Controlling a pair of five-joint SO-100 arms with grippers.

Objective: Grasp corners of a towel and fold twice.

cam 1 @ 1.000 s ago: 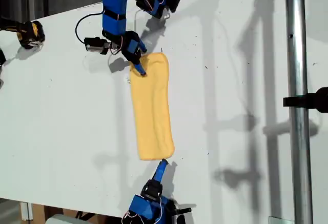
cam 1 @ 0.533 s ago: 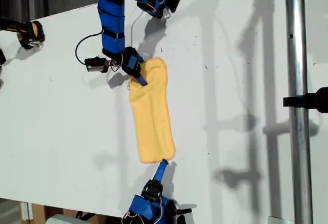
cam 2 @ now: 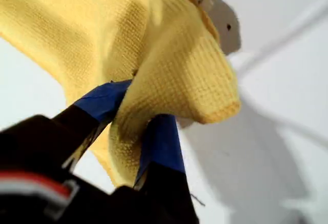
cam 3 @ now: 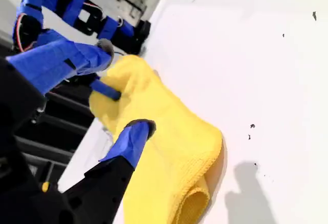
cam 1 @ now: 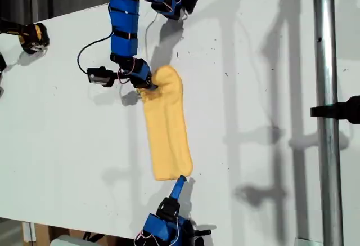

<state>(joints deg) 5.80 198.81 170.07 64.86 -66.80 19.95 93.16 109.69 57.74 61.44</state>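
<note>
White table [cam 1: 67, 133] fills the exterior view, with a black-and-yellow item [cam 1: 34, 36] at that view's far left edge. Next, left of centre, my first gripper [cam 1: 149, 85] sits at the towel's far end, fingers [cam 2: 161, 134] pinched shut on a bunched fold of yellow cloth, which is pulled up off the surface there. The towel [cam 1: 166, 128] lies as a long narrow folded strip down the middle of the table, running from my first gripper toward the exterior view's bottom edge. My second gripper [cam 1: 180, 180] is at the strip's near end, tip touching the hem. Its jaws are spread wide with nothing clamped, and the towel [cam 3: 169, 147] lies ahead of and partly between them. A metal pole [cam 1: 325, 111] stands upright at the exterior view's right.
</note>
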